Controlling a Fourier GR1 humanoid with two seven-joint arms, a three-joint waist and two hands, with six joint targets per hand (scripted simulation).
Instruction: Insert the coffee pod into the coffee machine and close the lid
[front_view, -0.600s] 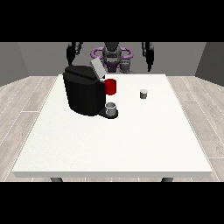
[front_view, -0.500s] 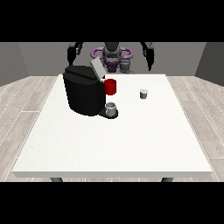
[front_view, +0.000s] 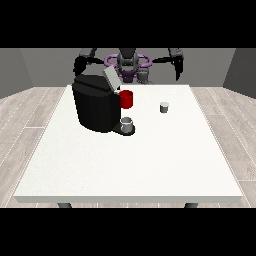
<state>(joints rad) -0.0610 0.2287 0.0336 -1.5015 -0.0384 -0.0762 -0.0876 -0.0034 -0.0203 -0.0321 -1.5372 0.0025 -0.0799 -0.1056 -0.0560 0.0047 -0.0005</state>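
Bench (front_view: 130, 165) at the start of a coffee job: one black machine (front_view: 96, 107) stands at the view's left half, its grey lid (front_view: 111, 78) tilted up and open, a red part (front_view: 126, 99) at its front and one grey cup (front_view: 127, 125) on its tray. One small grey pod (front_view: 164, 107) sits alone on the white surface, well apart from the machine toward the view's right, untouched.

Neither robot hand is near it. The robot hand at the view's right (front_view: 178, 66) hangs raised beside the torso at the far edge; the robot hand at the view's left (front_view: 79, 65) is likewise up, behind the machine. Whether either is released or clenched cannot be told at this distance; neither is grasping anything.

By these signs the task is at its first step, the reach for the pod. The next move likely calls for the robot hand at the view's right to come down over the pod, pinch it, then carry it to the open lid.
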